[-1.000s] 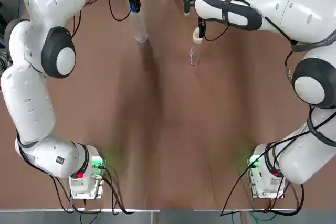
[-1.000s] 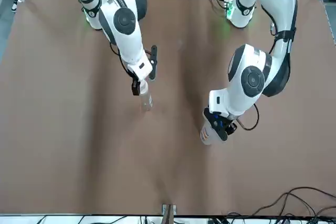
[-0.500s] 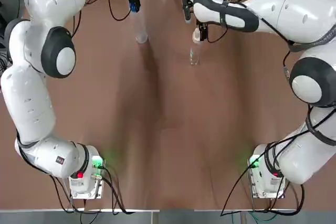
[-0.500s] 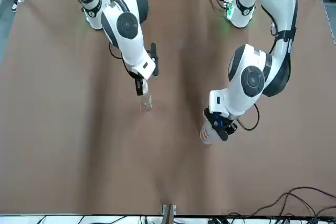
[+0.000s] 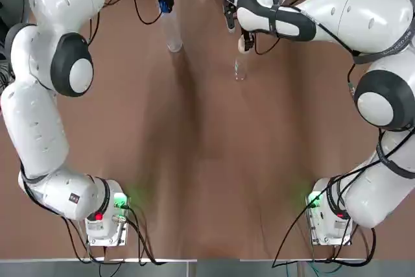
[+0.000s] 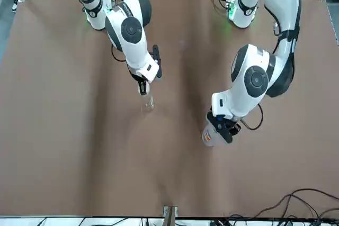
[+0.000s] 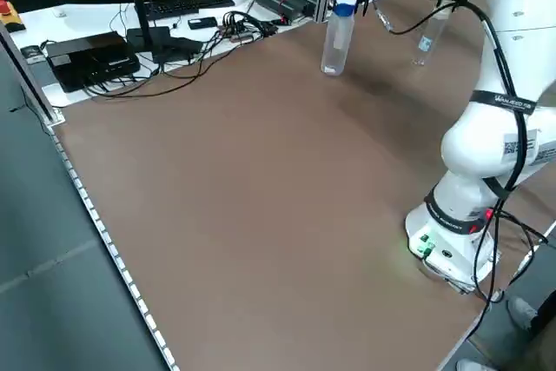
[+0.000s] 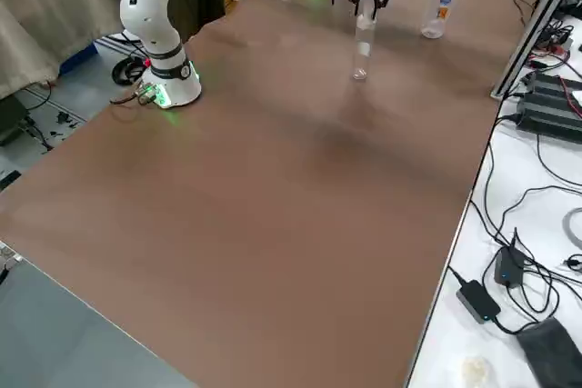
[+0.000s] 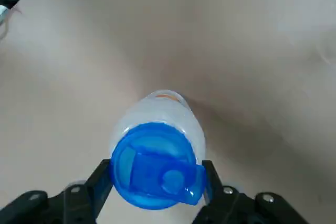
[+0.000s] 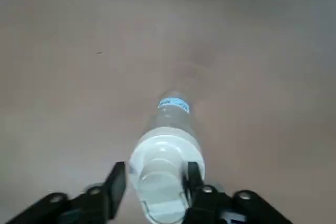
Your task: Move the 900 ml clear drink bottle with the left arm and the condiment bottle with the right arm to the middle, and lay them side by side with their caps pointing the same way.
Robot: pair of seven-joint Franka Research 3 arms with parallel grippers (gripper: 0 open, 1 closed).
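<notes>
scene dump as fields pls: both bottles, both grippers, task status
drink bottle: clear, blue cap, upright on the table, far edge, robot's left of centre
condiment bottle: clear, white cap, upright, far side, robot's right of centre, apart from the drink bottle
left gripper: shut on the blue cap, contact on both sides
right gripper: open, straddling the white cap, gap on one side
task status: neither bottle in the middle or laid down yet
</notes>
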